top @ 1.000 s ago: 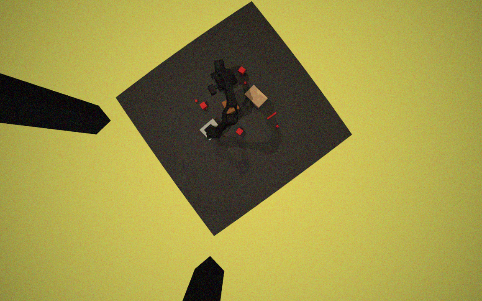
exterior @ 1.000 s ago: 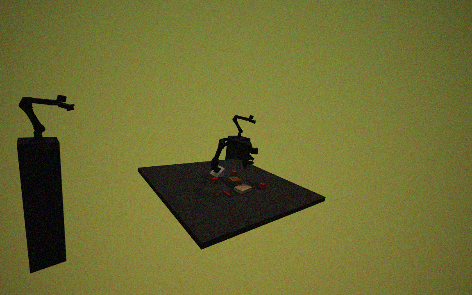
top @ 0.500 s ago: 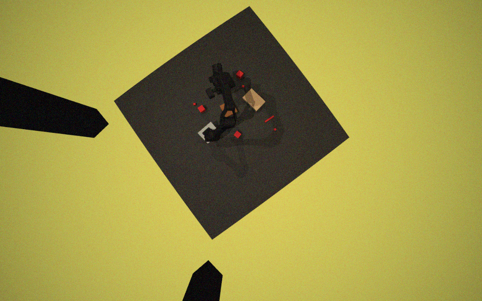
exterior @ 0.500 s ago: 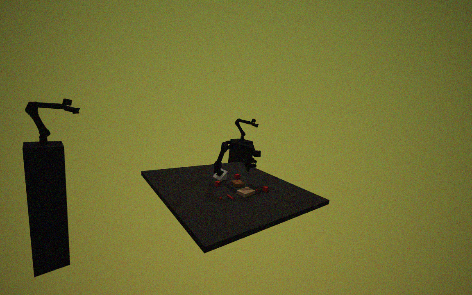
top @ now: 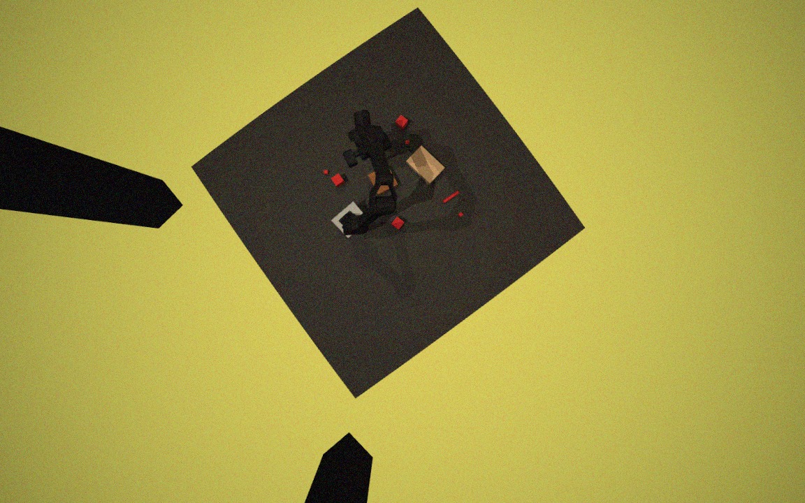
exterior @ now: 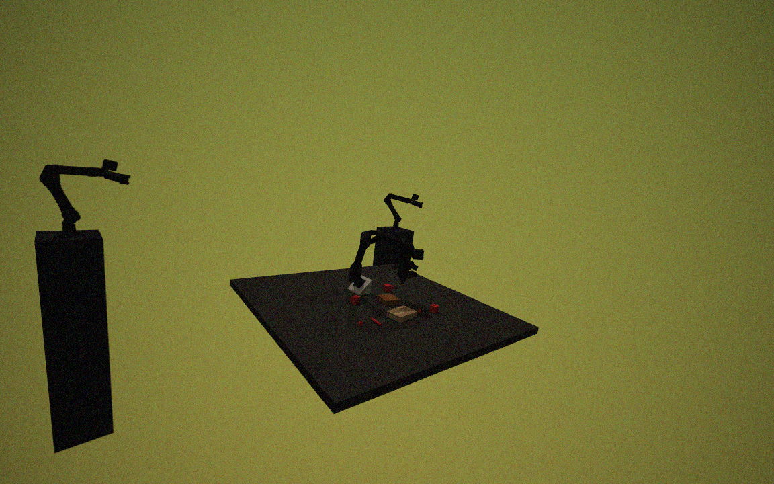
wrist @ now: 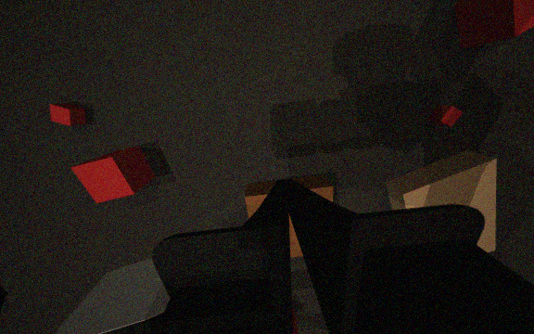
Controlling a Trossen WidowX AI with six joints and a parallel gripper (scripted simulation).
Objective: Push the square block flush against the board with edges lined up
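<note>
The square block (top: 386, 186) (exterior: 387, 297) (wrist: 254, 204) is small and orange and lies flat on the dark table (top: 305, 293) (exterior: 341, 361). The arm hides much of it from above. The board (top: 425, 163) (exterior: 402, 312) (wrist: 486, 199) is a pale tan slab. It lies a short way from the block, with bare table between them. My gripper (top: 381, 170) (exterior: 404, 277) (wrist: 284, 186) is shut and empty. It points down over the block, with the board to its right in the wrist view. I cannot tell if it touches the block.
Red cubes (top: 337, 179) (top: 397, 222) (top: 401, 121) (wrist: 105, 178) and a thin red stick (top: 450, 197) (exterior: 375, 320) are scattered around the block and board. The arm's white base plate (top: 342, 215) (wrist: 119, 297) lies nearby. A tall dark pillar (exterior: 74, 337) carrying another arm stands off the table.
</note>
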